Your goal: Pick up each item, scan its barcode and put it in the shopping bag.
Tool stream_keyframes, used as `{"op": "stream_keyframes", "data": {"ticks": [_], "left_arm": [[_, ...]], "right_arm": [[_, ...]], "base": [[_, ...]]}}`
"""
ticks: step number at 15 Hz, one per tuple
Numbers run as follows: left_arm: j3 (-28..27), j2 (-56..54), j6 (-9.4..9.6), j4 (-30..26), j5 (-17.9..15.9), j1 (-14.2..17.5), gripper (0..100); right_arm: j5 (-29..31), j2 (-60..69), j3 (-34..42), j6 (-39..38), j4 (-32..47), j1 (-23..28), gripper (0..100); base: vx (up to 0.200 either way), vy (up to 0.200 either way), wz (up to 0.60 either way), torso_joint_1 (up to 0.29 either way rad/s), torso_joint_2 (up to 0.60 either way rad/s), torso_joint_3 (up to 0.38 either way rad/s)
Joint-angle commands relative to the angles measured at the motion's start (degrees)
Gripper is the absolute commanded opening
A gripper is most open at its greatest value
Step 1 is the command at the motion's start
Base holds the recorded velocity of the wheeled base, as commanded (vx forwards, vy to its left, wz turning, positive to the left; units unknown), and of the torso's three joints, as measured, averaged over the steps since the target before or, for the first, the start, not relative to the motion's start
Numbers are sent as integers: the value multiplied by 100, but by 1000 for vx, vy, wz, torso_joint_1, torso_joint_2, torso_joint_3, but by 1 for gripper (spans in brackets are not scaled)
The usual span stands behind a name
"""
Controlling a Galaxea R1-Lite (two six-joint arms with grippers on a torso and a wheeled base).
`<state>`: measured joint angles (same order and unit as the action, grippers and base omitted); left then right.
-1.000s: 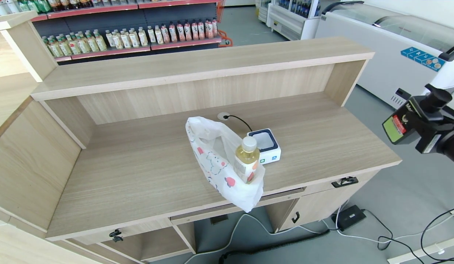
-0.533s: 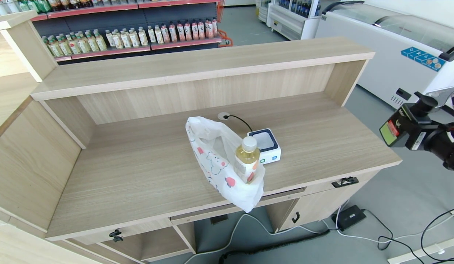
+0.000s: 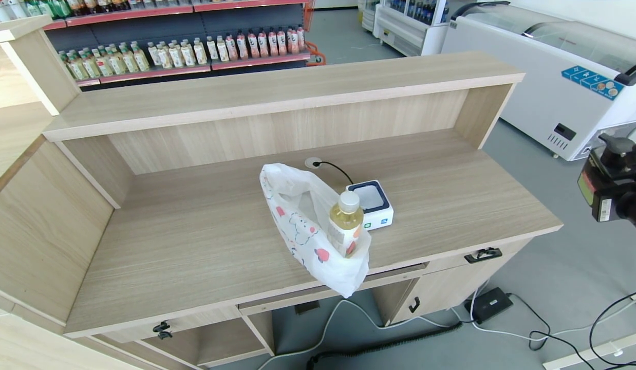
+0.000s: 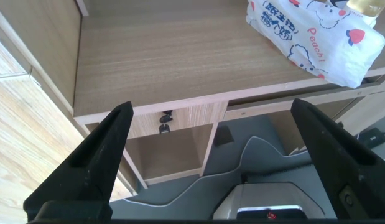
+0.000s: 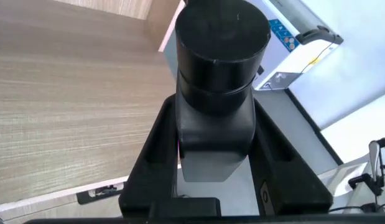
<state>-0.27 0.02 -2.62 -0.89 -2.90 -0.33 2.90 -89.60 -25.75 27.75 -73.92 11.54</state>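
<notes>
Right of the counter point(image 3: 451, 169), right jaws grip a black-capped black bottle point(image 3: 608, 174); left jaws gape.

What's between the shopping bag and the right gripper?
Head view: the white scanner beside the shopping bag, then bare counter to its edge, then open floor up to the right gripper, holding a black item.
</notes>
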Motion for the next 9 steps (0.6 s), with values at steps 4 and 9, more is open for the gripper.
{"op": "stream_keyframes", "data": {"ticks": [4,9], "left_arm": [[0,-2,-2,1,0,-2,100],[0,-2,-2,1,0,-2,100]], "right_arm": [[-18,13,-27,-6,-17,-3,0],[-949,-84,-282,-2186,27,-434,0]], "base": [[0,0,0,0,0,0],[0,0,0,0,0,0]]}}
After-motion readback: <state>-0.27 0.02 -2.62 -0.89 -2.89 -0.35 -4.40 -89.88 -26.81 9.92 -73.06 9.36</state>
